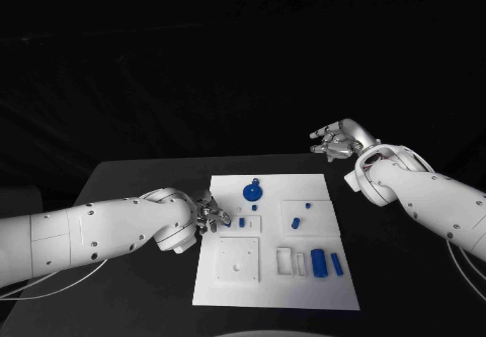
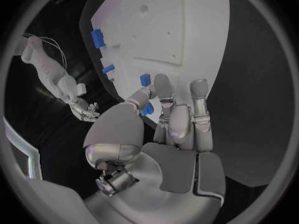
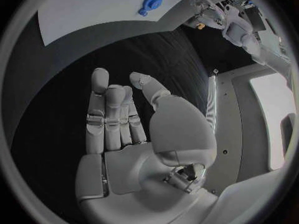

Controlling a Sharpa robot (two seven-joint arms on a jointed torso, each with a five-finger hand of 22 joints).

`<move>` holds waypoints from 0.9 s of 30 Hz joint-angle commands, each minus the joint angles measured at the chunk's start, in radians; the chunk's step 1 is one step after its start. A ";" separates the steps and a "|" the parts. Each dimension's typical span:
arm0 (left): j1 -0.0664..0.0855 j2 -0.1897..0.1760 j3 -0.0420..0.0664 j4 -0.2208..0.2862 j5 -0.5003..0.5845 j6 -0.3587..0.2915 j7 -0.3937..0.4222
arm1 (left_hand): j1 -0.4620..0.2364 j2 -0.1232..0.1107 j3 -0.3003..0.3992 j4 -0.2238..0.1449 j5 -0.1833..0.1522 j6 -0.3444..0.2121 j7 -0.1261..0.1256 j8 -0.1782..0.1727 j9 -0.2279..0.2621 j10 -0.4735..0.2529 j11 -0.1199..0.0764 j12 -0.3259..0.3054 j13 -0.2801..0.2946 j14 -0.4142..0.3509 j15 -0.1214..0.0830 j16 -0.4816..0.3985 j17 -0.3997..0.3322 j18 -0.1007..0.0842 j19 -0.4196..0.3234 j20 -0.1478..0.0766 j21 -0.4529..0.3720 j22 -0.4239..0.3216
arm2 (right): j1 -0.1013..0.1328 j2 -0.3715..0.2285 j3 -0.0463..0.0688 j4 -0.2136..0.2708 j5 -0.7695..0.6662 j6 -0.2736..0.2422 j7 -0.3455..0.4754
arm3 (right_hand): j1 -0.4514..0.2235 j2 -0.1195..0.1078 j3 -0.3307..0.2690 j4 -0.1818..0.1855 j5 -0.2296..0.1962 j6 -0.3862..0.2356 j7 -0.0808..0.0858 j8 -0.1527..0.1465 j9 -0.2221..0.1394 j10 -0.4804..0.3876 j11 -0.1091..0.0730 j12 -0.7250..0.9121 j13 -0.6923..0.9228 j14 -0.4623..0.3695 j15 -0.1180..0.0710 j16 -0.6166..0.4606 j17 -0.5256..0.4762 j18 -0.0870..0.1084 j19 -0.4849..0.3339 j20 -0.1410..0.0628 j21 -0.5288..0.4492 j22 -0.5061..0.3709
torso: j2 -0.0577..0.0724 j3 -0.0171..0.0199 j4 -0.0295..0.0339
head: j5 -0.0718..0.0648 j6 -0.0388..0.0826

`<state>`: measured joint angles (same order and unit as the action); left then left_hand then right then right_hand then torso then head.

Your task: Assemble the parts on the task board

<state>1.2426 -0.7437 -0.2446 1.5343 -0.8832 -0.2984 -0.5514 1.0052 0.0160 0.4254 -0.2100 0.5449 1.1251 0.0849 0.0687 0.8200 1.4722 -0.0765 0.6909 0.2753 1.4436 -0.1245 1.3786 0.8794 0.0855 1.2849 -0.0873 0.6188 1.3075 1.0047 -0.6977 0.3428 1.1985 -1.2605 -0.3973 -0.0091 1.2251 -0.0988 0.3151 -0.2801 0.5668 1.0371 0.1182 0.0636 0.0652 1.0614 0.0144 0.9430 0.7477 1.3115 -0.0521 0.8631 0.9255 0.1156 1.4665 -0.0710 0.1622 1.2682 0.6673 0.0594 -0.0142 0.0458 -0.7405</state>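
The parts [image 1: 318, 262] are small blue pieces that lie on the task board [image 1: 273, 291], a white plate in the middle of the black table [image 1: 132, 175]. A round blue part [image 1: 252, 190] sits near the board's far edge. Two cylinders lie side by side near the board's right edge, and smaller blue pieces [image 1: 295, 222] rest around the centre recesses.

Handling, as a judgement: the parts appear to be rigid moulded plastic, light and smooth-surfaced. Expect them to slip under a loose pinch and to roll if nudged sideways. Take hold of the cylinders across their sides, near mid-length. Take the round part by its rim. The board itself looks stiff and flat, with shallow square recesses and slots that leave little room for fingers.

The left hand [image 1: 211, 214] is at the board's left edge, fingers reaching toward a small blue piece [image 2: 147, 109] by the thumb. Whether it grips that piece cannot be told.

The right hand [image 1: 337, 138] hangs above the table beyond the board's far right corner, well apart from it, fingers partly curled and holding nothing.

The matte black table extends past the board on every side.
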 commanded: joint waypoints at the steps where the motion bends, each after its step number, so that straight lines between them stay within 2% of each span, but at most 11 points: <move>1: -0.001 -0.002 0.000 0.011 -0.001 -0.027 0.029 | 0.002 0.011 0.005 0.000 0.008 0.234 -0.126 0.003 0.112 0.043 -0.009 0.006 0.002 0.002 0.007 0.005 0.002 0.017 -0.002 0.007 0.003 0.016 | 0.000 0.001 0.000 0.000 0.002 0.012 0.004 | -0.008 -0.001 0.007 0.000 0.004 0.006 -0.001 -0.002 0.000 -0.002 -0.005 -0.001 -0.001 -0.007 -0.002 0.002 0.000 0.016 0.026 -0.001 -0.006 0.001 | 0.000 -0.0004 0.0005 | -0.001 0.000; 13: -0.003 -0.004 0.000 0.018 -0.001 -0.054 0.038 | 0.000 0.012 0.007 -0.002 0.014 0.235 -0.127 0.003 0.114 0.043 -0.009 0.007 0.003 0.001 0.007 0.005 0.002 0.021 -0.001 0.009 0.004 0.017 | 0.000 -0.001 0.000 0.000 0.003 0.013 0.004 | -0.009 -0.001 0.008 0.000 0.006 0.006 -0.001 -0.002 0.000 -0.002 -0.005 -0.001 -0.001 -0.007 -0.002 0.002 0.000 0.016 0.026 -0.001 -0.008 0.002 | 0.000 -0.0003 0.0006 | -0.001 0.001; 14: -0.003 -0.004 0.000 0.018 -0.002 -0.053 0.038 | -0.002 0.012 0.009 -0.003 0.015 0.235 -0.126 0.003 0.115 0.043 -0.009 0.007 0.003 0.001 0.007 0.006 0.002 0.025 -0.002 0.013 0.006 0.016 | 0.000 -0.001 0.000 0.000 0.003 0.013 0.004 | -0.009 -0.001 0.008 0.000 0.006 0.006 -0.001 -0.002 0.000 -0.002 -0.005 -0.001 -0.001 -0.007 -0.002 0.002 0.000 0.016 0.026 -0.001 -0.008 0.002 | 0.000 -0.0001 0.0002 | -0.001 0.001; 27: -0.003 0.002 0.000 0.009 -0.024 -0.005 0.005 | -0.001 0.012 0.010 -0.005 0.012 0.234 -0.126 0.002 0.115 0.043 -0.008 0.006 0.003 0.001 0.008 0.006 0.000 0.027 -0.002 0.014 0.008 0.017 | 0.000 -0.001 0.000 -0.001 0.003 0.017 0.003 | -0.010 -0.001 0.008 0.000 0.008 0.007 -0.001 -0.002 0.000 -0.002 -0.005 -0.001 -0.001 -0.007 -0.002 0.002 0.000 0.016 0.026 -0.001 -0.008 0.003 | 0.000 0.0004 0.0002 | -0.002 0.000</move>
<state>1.2403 -0.7447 -0.2447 1.5426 -0.8921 -0.3288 -0.5363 1.0037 0.0226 0.4308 -0.2155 0.5525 1.1282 0.0856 0.0686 0.8206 1.4722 -0.0765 0.6949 0.2779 1.4435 -0.1242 1.3786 0.8804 0.1010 1.2850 -0.0802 0.6232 1.3078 1.0047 -0.6988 0.3428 1.1973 -1.2591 -0.3948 -0.0093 1.2252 -0.0988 0.3150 -0.2801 0.5732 1.0365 0.1174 0.0636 0.0651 1.0614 0.0144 0.9430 0.7479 1.3115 -0.0521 0.8631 0.9255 0.1143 1.4665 -0.0710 0.1581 1.2696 0.6674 0.0596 -0.0140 0.0449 -0.7417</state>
